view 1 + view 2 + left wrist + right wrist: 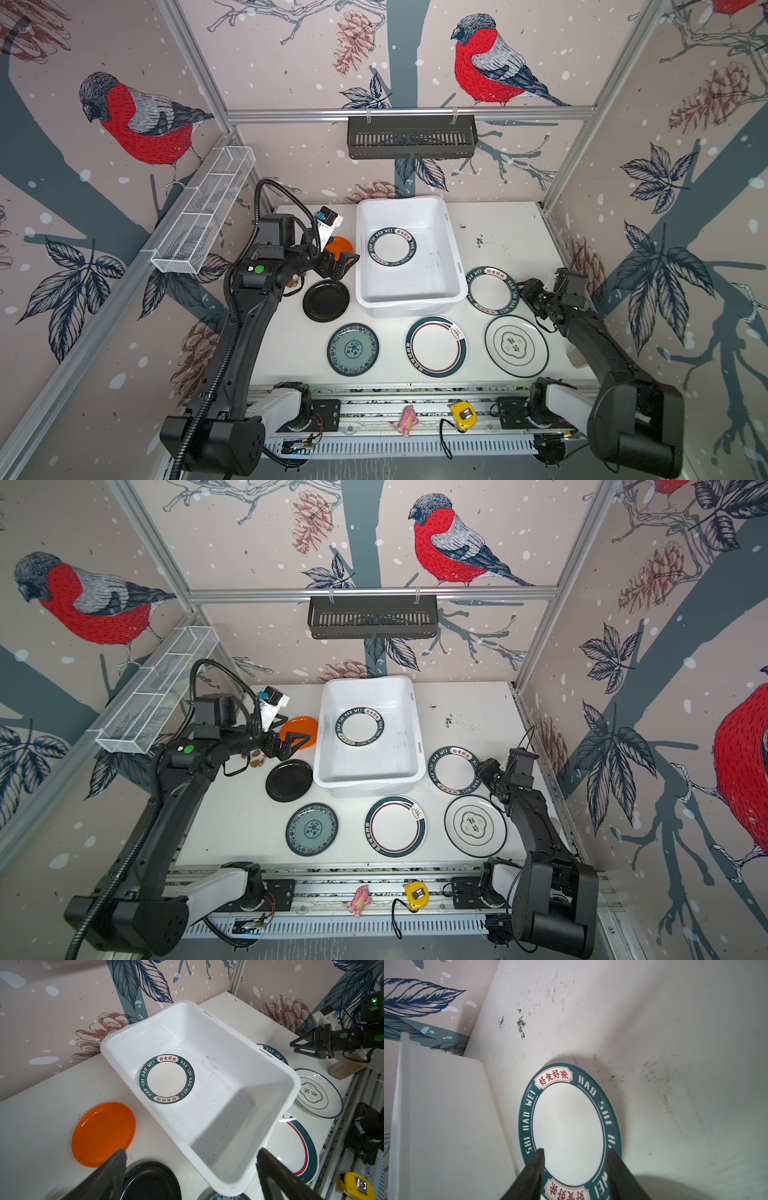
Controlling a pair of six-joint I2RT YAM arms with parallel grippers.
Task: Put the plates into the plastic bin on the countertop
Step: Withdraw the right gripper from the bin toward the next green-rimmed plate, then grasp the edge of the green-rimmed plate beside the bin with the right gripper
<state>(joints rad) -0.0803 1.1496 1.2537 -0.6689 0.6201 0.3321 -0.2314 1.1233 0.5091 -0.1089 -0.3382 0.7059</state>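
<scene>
One plate (pixel 392 247) in bin (pixel 428 274), six on countertop (pixel 511 237); left fingers (pixel 112 1176) wide open, right fingers (pixel 533 1176) parted, seemingly empty.

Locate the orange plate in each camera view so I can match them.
In a top view: orange plate left of the plastic bin, half behind the left gripper.
In a top view: orange plate left of the bin, more exposed.
Left wrist: orange plate beside the bin's long wall, next to the black plate.
Right wrist: not in it.
Shared landmark: the bin, in all four.
</scene>
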